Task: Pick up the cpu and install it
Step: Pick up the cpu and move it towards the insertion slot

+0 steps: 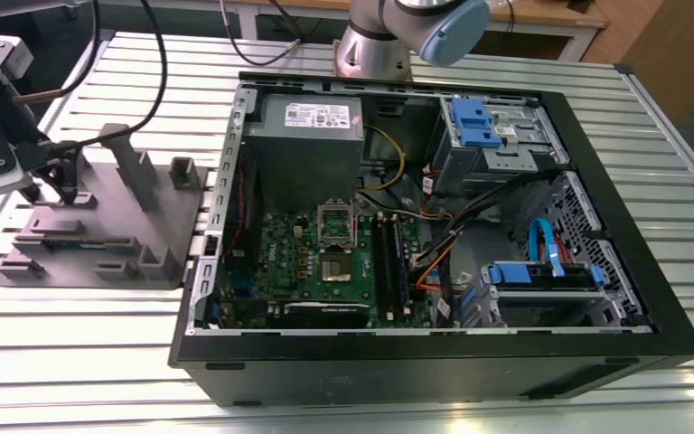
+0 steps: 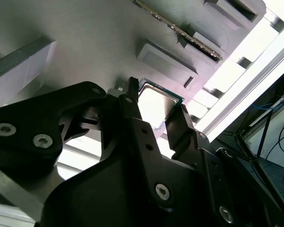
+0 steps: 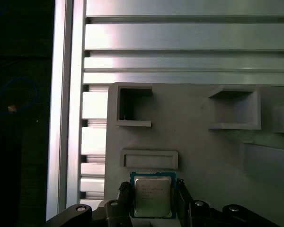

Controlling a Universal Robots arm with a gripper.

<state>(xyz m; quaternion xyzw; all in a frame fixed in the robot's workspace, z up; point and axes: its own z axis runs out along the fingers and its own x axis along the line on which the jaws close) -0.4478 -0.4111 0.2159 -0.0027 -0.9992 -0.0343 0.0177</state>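
In the exterior view the gripper (image 1: 51,193) stands low over a grey fixture plate (image 1: 97,217) on the slatted table (image 1: 82,348), at nine o'clock from the open computer case (image 1: 444,363). In both wrist views the cpu (image 3: 153,197) (image 2: 157,100) is held in the gripper. The spread fingers (image 3: 124,193) straddle it, one against each opposite edge, pinching it.
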